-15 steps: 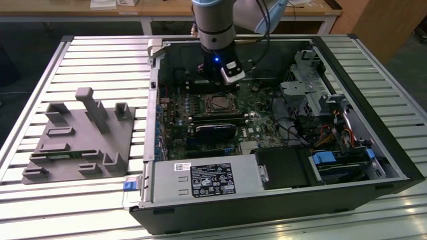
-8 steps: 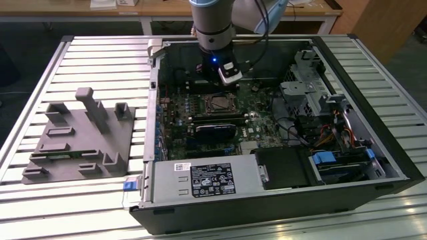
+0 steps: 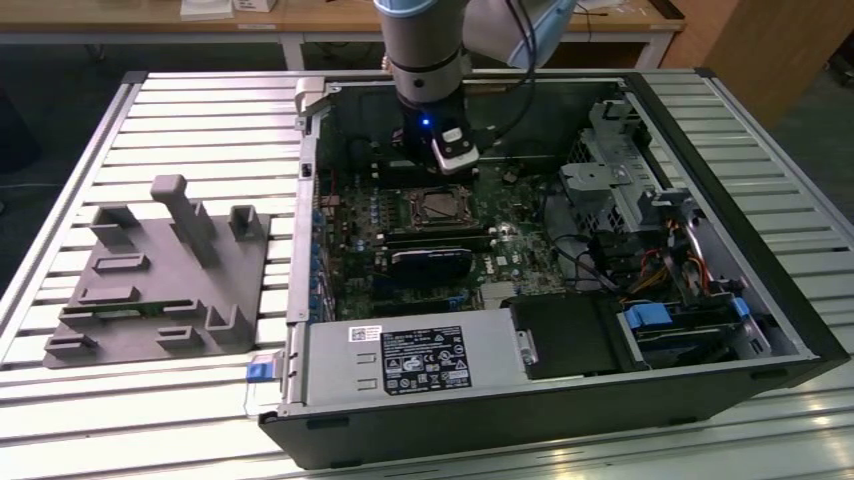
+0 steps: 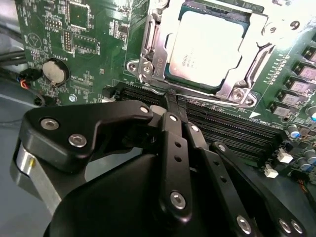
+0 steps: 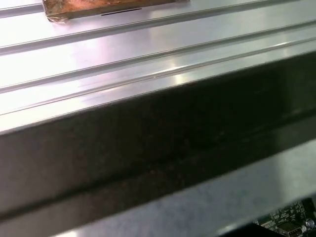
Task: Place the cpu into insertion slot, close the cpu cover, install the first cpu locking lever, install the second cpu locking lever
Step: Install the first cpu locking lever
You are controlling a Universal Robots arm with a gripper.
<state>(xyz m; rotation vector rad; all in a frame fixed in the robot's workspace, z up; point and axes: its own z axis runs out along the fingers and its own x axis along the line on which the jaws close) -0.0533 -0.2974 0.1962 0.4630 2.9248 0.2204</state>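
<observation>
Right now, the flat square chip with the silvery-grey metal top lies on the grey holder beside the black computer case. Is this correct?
No. In the second wrist view the flat square silvery-grey chip sits within the thin silvery metal frame on the green circuit board, inside the black computer case.

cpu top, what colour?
The cpu top is silvery-grey metal; it shows best in the second wrist view.
</observation>
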